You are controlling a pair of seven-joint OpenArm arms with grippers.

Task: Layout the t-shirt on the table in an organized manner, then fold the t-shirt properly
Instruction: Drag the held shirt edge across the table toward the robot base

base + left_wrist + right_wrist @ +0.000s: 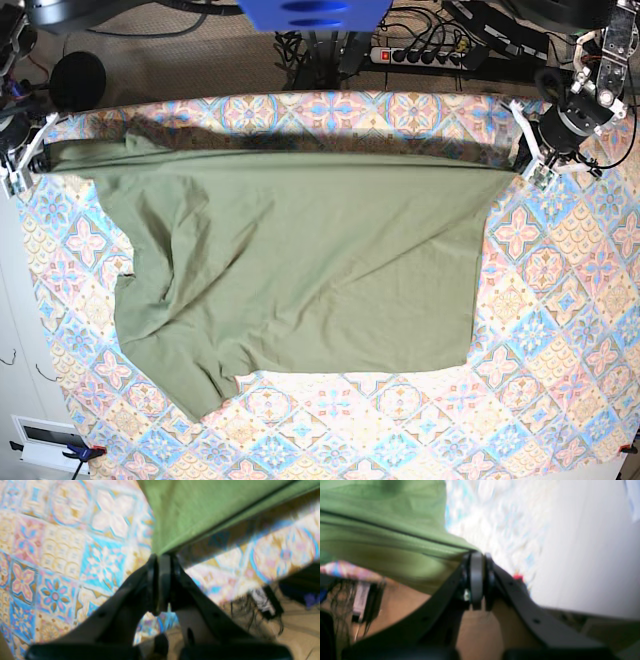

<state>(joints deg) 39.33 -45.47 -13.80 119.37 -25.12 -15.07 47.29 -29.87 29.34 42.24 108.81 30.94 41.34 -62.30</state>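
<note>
Robot test bench, looks like a lab corner

I see my table [560, 300] under a patterned tile cloth, a power strip [420, 55] with tangled cables [320, 45] on the tan floor behind it, and a blue mount [313, 13] overhead.

Up close, the right hand [477, 555] has its black jaws pressed together on a corner of the olive-green t-shirt [382, 525]. The cloth stretches away to the left, a dark seam line running along it. Beyond lies the patterned bench [495, 517], badly blurred, and below the shirt a brown floor [475, 635] with cables [340, 597].
</note>
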